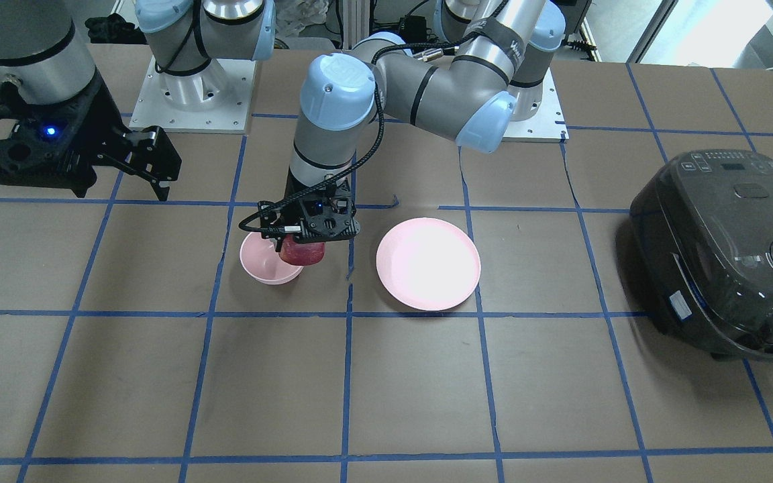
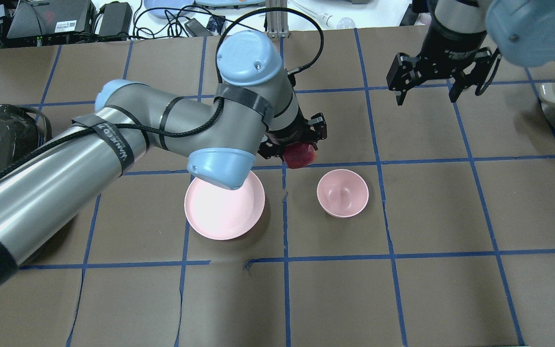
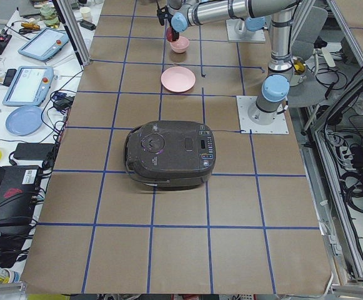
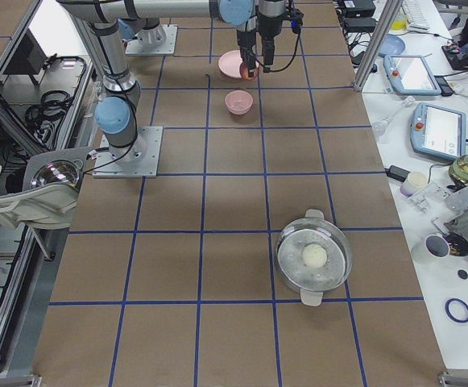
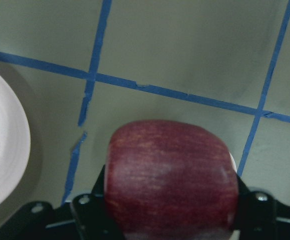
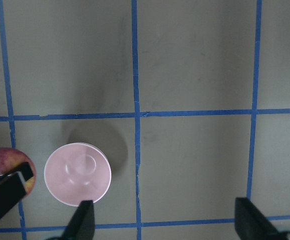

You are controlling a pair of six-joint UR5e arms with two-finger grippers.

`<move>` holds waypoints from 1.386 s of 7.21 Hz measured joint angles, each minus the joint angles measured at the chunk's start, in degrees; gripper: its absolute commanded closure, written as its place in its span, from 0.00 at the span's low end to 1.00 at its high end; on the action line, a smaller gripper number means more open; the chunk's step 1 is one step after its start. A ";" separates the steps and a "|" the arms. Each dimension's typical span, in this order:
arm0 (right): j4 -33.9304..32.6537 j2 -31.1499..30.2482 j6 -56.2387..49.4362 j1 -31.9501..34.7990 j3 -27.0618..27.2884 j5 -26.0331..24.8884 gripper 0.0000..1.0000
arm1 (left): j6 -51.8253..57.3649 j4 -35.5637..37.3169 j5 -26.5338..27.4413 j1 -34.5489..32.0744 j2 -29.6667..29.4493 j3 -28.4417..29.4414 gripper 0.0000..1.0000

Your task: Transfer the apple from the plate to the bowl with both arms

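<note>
between the plate and the bowl, over the bare table, the left gripper hangs w/ the apple clamped in its jaws. left wrist view: the dark red apple fills the lower middle and the black fingers press on both sides. brown paper and blue tape lines lie underneath, w/ the plate's rim at that view's left edge. so the apple is off the plate, not in the bowl, and lifted clear of the table. the right wrist view puts it just beside the bowl's rim, not over the opening. in the front view it overlaps the bowl's edge, but that looks like the camera angle.

bowl sits upright on the table. plate lies flat, near the bowl but not touching; the left arm's elbow covers part of it in the overhead view.

right gripper is well apart from the apple. it is raised high, up and to the right of the bowl in the overhead view, pointing down, jaws wide apart. its wrist cam looks down on the bowl.

other stuff: dark rice cooker, lid down, at the robot's left end of the table, well away from the plate. metal pot w/ a pale round ball in it at the robot's right end.
</note>
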 measured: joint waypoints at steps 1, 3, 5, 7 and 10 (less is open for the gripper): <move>0.44 -1.06 -0.03 0.08 -0.22 0.17 0.00 | -1.92 0.29 -0.06 -1.40 -1.13 -0.04 0.76; 0.09 -2.07 0.13 0.48 -0.02 1.35 0.00 | -3.35 0.60 0.24 -2.57 -3.06 -0.05 0.89; -0.37 -2.35 0.53 0.65 0.10 3.01 0.00 | -3.91 1.40 0.11 -2.94 -4.59 -0.03 0.87; -2.09 -2.35 1.37 0.60 0.26 3.00 0.00 | -4.30 3.44 -0.15 -3.28 -6.32 -0.03 0.86; -3.42 -2.32 2.53 0.59 0.32 0.90 0.00 | -4.67 4.77 -0.19 -3.71 -7.55 0.05 0.00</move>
